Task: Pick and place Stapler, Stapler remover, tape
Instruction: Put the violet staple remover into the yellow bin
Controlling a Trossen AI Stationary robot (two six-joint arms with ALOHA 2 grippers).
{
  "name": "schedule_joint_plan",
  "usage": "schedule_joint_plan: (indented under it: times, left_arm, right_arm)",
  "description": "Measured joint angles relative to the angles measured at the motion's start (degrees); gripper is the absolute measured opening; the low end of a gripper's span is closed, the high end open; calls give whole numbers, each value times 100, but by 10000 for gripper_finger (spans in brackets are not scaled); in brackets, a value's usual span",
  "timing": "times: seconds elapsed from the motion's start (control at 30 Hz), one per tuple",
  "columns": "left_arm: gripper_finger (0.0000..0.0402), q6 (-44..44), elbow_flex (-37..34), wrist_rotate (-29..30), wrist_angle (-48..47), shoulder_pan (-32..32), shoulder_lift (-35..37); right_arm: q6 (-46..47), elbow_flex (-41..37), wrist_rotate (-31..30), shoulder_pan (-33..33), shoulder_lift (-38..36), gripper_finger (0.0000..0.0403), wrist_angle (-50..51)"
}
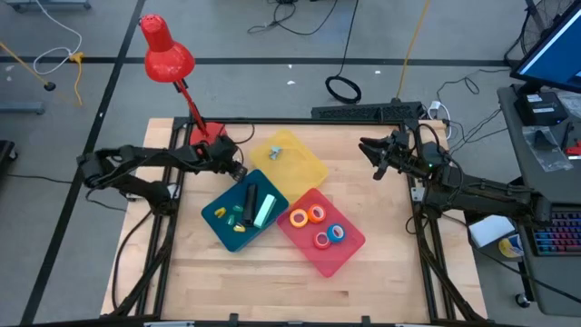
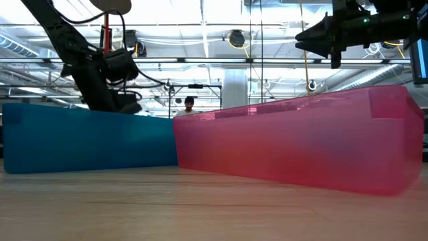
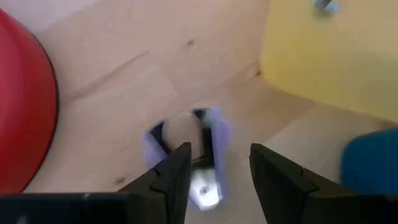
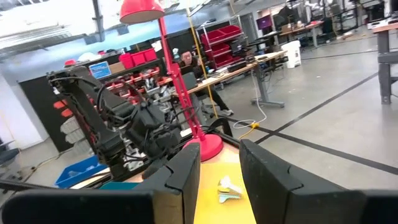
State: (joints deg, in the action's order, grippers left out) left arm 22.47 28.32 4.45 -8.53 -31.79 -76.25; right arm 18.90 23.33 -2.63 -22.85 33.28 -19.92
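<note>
Tape rolls (image 1: pixel 315 224) are sitting in the red tray (image 1: pixel 349 256) near the middle of the table (image 1: pixel 381 272): small rings, two orange ones side by side toward the tray's upper end, and a blue one with a red one just beside it lower down. Next to it, touching corner to corner, the blue tray (image 1: pixel 218 229) is holding a dark stapler (image 1: pixel 250 202) lying beside a pale green one, along with some small yellow and green pieces too small to make out. The yellow tray (image 1: pixel 309 168) behind them is carrying one small pale blue-grey object (image 1: pixel 275 152), possibly the staple remover, near its far edge. The left gripper (image 1: pixel 238 170) is hanging low at the gap between the lamp base (image 1: pixel 205 134) and the yellow tray, its fingers (image 3: pixel 175 171) parted and holding nothing; between them, on the wood, a small blurred item (image 3: pixel 193 149) with pale purple and shiny metal parts is showing, and it is unclear what it is. The right gripper (image 1: pixel 370 151) is hovering well above the table's right side, its fingers (image 4: pixel 268 168) spread apart and empty, pointing across toward the red lamp (image 1: pixel 166 53). A person (image 2: pixel 189 104) is sitting far off in the room beyond the table.
</note>
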Motion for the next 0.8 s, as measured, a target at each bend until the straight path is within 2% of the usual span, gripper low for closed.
schedule_joint_plan:
  times: [0.2, 0.3, 0.37, 0.53, 0.57, 0.8]
  left_arm:
    - [165, -106, 28, 42, 364, 4, -580]
    - [151, -59, 43, 28, 396, -2, -801]
    - [125, -23, 52, 28, 399, -6, -906]
    - [29, -1, 54, 4, 440, -6, -949]
    - [23, 3, 49, 7, 438, -5, -926]
    - [35, 57, 28, 9, 475, -11, -911]
  right_arm:
    - [12, 0, -45, 1, 0, 106, 1]
    - [53, 0, -39, 0, 1, 107, 0]
    - [59, 0, -39, 0, 0, 106, 0]
    - [59, 0, -37, 2, 0, 106, 0]
    - [59, 0, -35, 2, 2, 106, 2]
    - [59, 0, -33, 2, 0, 105, 0]
